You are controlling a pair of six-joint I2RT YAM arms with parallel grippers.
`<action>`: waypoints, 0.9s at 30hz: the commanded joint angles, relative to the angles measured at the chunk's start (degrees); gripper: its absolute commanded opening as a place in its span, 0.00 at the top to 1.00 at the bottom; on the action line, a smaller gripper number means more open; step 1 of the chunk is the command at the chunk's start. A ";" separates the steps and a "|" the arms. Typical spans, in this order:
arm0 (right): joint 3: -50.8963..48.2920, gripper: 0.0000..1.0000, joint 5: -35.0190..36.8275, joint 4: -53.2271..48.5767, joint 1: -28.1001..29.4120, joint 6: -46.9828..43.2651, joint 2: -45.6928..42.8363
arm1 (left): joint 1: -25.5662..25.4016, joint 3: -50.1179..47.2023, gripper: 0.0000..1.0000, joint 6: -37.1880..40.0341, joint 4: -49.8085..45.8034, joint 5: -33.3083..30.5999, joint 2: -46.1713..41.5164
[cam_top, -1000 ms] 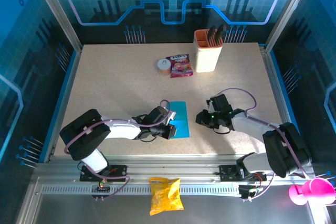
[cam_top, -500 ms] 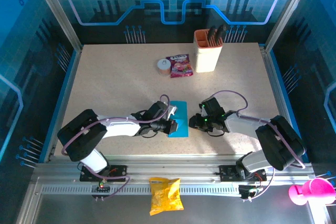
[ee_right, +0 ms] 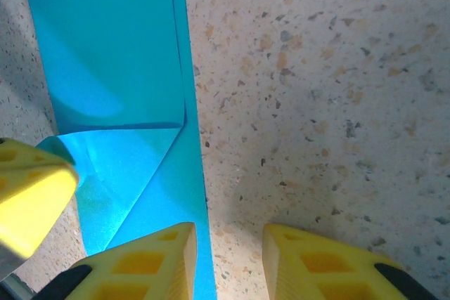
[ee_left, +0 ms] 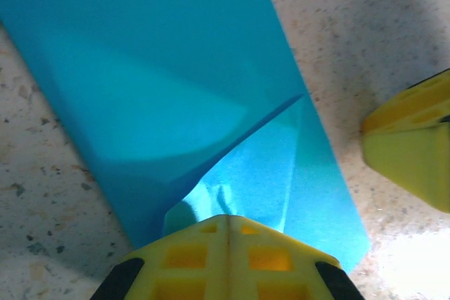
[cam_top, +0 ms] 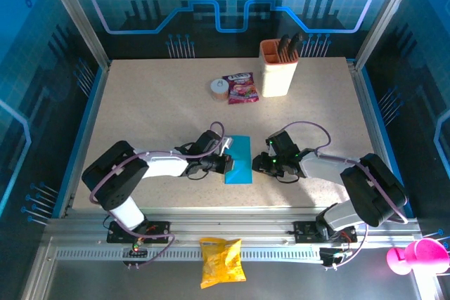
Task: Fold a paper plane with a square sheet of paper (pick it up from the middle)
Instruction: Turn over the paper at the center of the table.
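Light, limp and easily creased, the thin cyan-blue sheet of paper (cam_top: 239, 159) lies folded between the claws, best taken by an edge: the left claw (ee_left: 225, 221) is pinched shut on its turned corner, while the right claw (ee_right: 226, 244), part-open and empty, straddles its edge.

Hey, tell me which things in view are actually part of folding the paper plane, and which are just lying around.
In the job:
- cyan-blue sheet of paper, partly folded
- left gripper
- right gripper

Lying about:
- beige holder cup
- pink-red snack packet
- small roll, possibly tape
- yellow snack bag, off the table
- pink object
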 commanded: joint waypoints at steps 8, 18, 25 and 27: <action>1.09 0.68 -2.97 9.29 5.02 2.74 6.62 | 1.94 -2.23 1.00 0.98 4.90 2.85 4.40; 6.08 0.68 -2.06 11.34 9.18 4.76 10.63 | 2.30 -4.04 1.00 0.64 6.21 3.17 4.06; 8.60 0.67 -0.56 8.46 11.96 4.65 8.98 | 2.65 -5.23 1.00 0.47 6.77 3.26 3.18; 8.98 0.67 0.07 7.73 12.79 4.70 8.85 | 2.74 -5.61 1.00 0.34 7.08 3.25 3.17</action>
